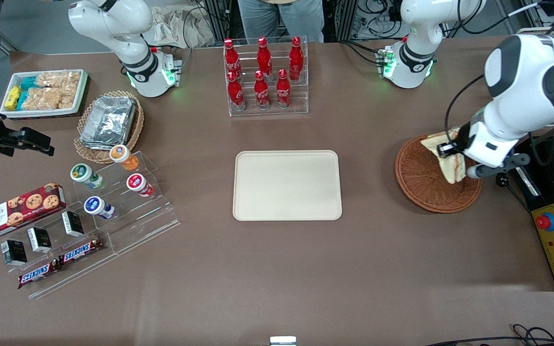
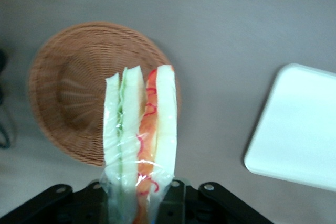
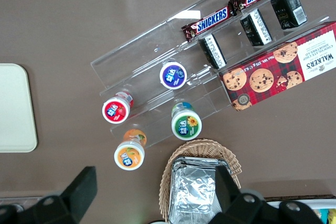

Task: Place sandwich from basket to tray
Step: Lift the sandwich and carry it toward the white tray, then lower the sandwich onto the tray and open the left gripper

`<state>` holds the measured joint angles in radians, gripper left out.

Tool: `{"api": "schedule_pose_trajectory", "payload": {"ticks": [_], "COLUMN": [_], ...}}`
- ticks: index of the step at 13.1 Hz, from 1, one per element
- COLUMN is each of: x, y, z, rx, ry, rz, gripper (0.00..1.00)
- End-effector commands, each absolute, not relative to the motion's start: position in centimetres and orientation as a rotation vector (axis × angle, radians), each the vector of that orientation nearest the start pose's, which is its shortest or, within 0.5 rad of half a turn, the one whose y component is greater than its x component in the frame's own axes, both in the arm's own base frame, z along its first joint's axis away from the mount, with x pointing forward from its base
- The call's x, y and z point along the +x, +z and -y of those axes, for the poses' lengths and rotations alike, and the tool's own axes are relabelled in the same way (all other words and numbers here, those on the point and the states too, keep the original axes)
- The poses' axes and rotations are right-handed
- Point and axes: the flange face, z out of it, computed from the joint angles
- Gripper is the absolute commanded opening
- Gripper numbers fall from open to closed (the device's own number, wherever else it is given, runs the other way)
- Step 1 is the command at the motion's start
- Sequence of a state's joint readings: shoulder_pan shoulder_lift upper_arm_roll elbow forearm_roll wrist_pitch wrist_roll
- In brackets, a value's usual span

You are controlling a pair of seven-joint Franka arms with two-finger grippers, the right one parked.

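sandwich: the sandwich (image 2: 140, 129) hangs in the air above the basket (image 1: 419, 185), clear of the weave; the wrist view shows the basket floor bare beneath it.
wrapping: a clear film covers the sandwich; red and green filling show at the cut edge between white bread slices.
long axis: the wedge runs lengthwise straight out from the gripper (image 2: 139, 190), with its cut edge facing the wrist camera; in the front view it hangs slanted over the basket part nearest the working arm.
fingers: closed on the sandwich at one end, pinching across the bread layers; the rest of the wedge sticks out free.
gripper place: above the basket, at its edge toward the working arm's end of the worktop.
tray: the tray (image 1: 287, 185) lies flat and bare on the worktop, well apart from the basket, toward the parked arm's end.
key relation: from the held sandwich the tray lies sideways across bare worktop (image 1: 368, 250), with nothing standing between basket and tray.
step in hand, as I judge it: lift done, carry to the tray not yet begun.
next move calls for: a sideways carry, then a lowering so the wedge's broad face meets the tray.
risk: the grip holds one end only, so the film-wrapped wedge could swing or slip.
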<state>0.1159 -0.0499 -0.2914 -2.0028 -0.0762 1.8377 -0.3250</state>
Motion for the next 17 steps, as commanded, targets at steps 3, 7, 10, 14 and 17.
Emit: {"api": "schedule_pose_trajectory", "payload": {"ticks": [3, 7, 10, 14, 17], "x": [50.3, 48.5, 48.9, 50.1, 50.2], "y": [46.2, 41.3, 34.4, 26.1, 22.8], "z": [22.3, 30.4, 33.2, 34.0, 34.2], "rx": [-3.181, -3.16, -3.155, -3.141, -3.145], "ry": [0.217, 0.229, 0.228, 0.192, 0.156], "rz": [-0.092, -0.141, -0.134, -0.157, -0.205], "gripper": [0.0, 0.0, 0.0, 0.0, 0.0]}}
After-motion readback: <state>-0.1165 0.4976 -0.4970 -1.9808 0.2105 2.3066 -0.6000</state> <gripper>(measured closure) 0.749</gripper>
